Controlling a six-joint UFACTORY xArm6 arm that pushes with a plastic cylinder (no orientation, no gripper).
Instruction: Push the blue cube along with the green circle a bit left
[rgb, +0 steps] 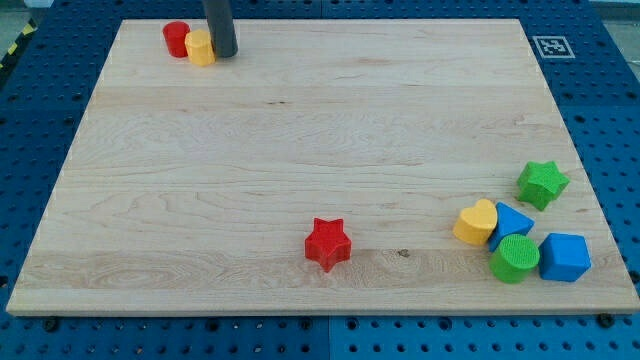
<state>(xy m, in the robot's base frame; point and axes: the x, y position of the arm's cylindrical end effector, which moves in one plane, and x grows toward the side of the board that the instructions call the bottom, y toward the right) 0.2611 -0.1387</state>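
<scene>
My tip (223, 54), a bare rod without a tool, touches the yellow block (201, 47), far from blue cube (565, 257) and green circle (514, 259)

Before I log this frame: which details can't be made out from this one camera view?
- My tip: the rod's upper part is cut off by the view's top.
- Blue block behind the yellow heart and green circle: partly covered, so its shape is unclear.
- Red cylinder: its right side hidden by the yellow block.
- Marker tag on the board: too small to read.
</scene>
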